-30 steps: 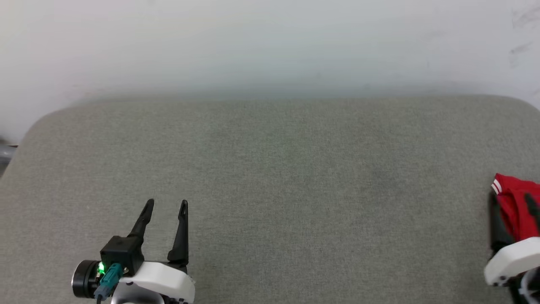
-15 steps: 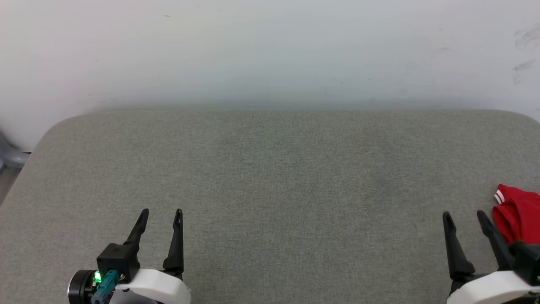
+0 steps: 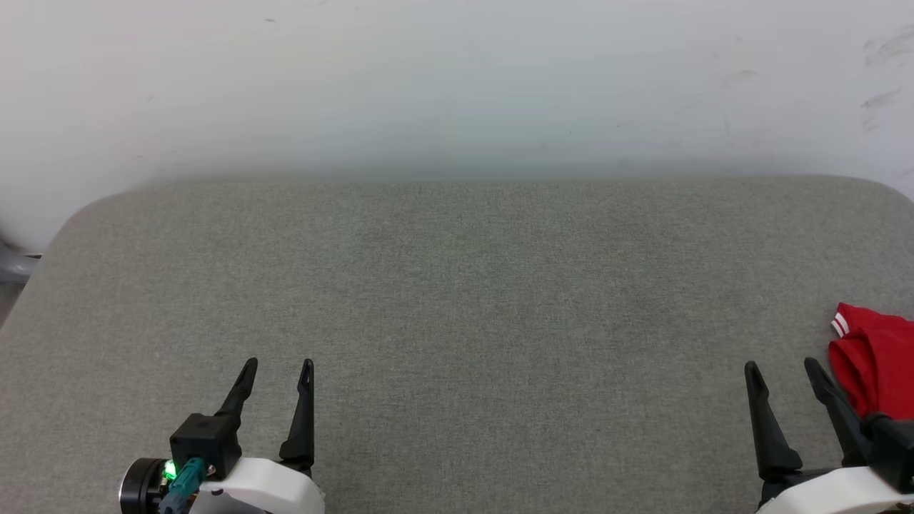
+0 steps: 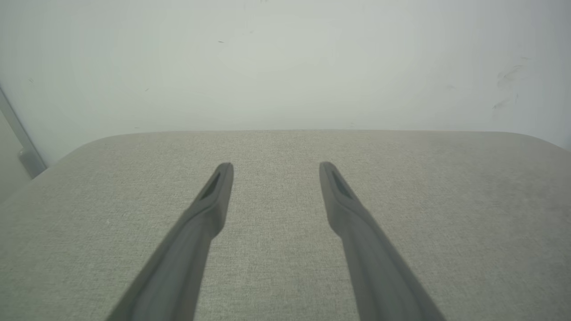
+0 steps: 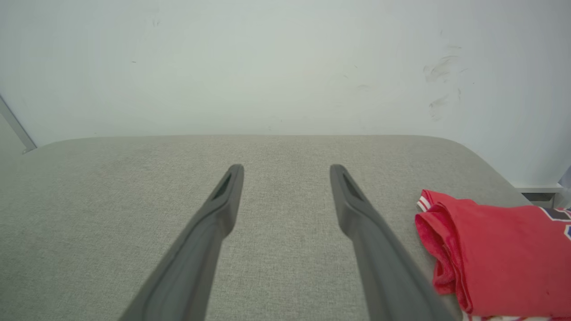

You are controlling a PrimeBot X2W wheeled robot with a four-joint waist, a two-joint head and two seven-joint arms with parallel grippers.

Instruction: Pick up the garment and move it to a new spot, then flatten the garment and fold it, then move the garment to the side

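The garment [image 3: 875, 360], bright red and folded, lies at the far right edge of the grey padded table [image 3: 457, 285]; a red-and-white striped cuff shows at its far corner. In the right wrist view the garment [image 5: 495, 254] sits just right of my fingers, a bit of navy lettering showing at its edge. My right gripper [image 3: 783, 368] is open beside it, a little to its left, holding nothing. My left gripper [image 3: 277, 365] stands open and empty at the lower left, and the left wrist view has the left gripper [image 4: 275, 166] over bare table.
A white wall [image 3: 457, 86] runs behind the table's rounded far edge. A grey metal part [image 3: 11, 264] shows past the table's left edge. In the right wrist view a white ledge [image 5: 535, 189] lies beyond the table's right corner.
My right gripper has come off the garment and drawn back left, now fully in view and open. The garment stays at the right edge. The head camera has shifted a little.
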